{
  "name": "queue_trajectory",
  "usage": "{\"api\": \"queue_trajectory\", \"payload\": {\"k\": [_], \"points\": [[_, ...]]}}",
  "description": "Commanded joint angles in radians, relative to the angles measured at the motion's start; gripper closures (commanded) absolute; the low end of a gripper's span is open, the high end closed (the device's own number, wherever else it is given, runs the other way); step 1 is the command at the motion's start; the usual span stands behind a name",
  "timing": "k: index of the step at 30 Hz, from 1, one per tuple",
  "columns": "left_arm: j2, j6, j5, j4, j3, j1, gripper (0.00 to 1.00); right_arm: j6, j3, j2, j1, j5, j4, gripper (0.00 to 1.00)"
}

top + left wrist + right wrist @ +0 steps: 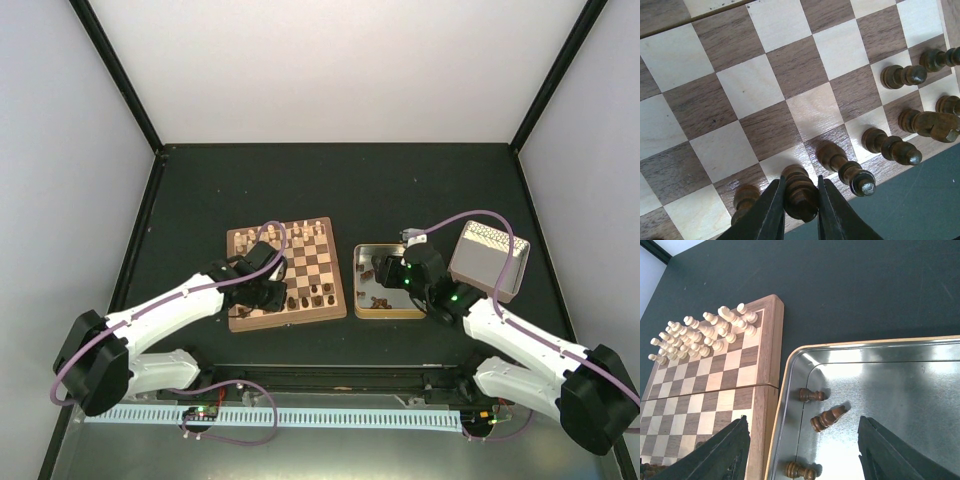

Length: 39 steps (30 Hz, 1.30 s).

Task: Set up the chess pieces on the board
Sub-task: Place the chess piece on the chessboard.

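Note:
The board (316,262) lies left of centre. Dark brown chess pieces (312,296) stand along its near edge, pale ones at the far edge. My left gripper (801,200) is shut on a dark piece (799,186) that stands on a light square of the nearest row. It stands between two other dark pieces (743,199). My right gripper (805,455) hangs open over a metal tin (786,400), with nothing held. Several dark pieces lie on their sides in the tin, among them a pawn (812,395), a knight (827,417) and another pawn (800,471).
More dark chessmen (892,146) stand to the right on the near rows, and a knight (931,125) is among them. Pale chessmen (700,332) fill the far rows. The tin's lid (487,262) rests tilted at the right. Pale walls bound the dark table.

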<state>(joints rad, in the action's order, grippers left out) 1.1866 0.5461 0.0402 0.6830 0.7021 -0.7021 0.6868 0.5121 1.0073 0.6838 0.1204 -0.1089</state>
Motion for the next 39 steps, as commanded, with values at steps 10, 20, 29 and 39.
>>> {"api": "queue_trajectory", "payload": {"k": [10, 20, 29, 39], "points": [[-0.046, -0.004, -0.026, 0.046, 0.048, -0.006, 0.72, 0.011, 0.041, -0.012, -0.001, -0.001, -0.009, 0.4], [-0.08, -0.008, -0.053, 0.074, 0.107, -0.005, 0.67, 0.04, 0.06, -0.009, -0.002, 0.013, -0.077, 0.4], [-0.135, -0.006, -0.098, 0.076, 0.148, -0.005, 0.6, 0.162, 0.104, 0.165, -0.002, -0.089, -0.192, 0.44], [-0.298, -0.03, -0.072, -0.114, 0.108, -0.003, 0.55, 0.1, 0.299, 0.484, -0.001, -0.148, -0.284, 0.48]]}}
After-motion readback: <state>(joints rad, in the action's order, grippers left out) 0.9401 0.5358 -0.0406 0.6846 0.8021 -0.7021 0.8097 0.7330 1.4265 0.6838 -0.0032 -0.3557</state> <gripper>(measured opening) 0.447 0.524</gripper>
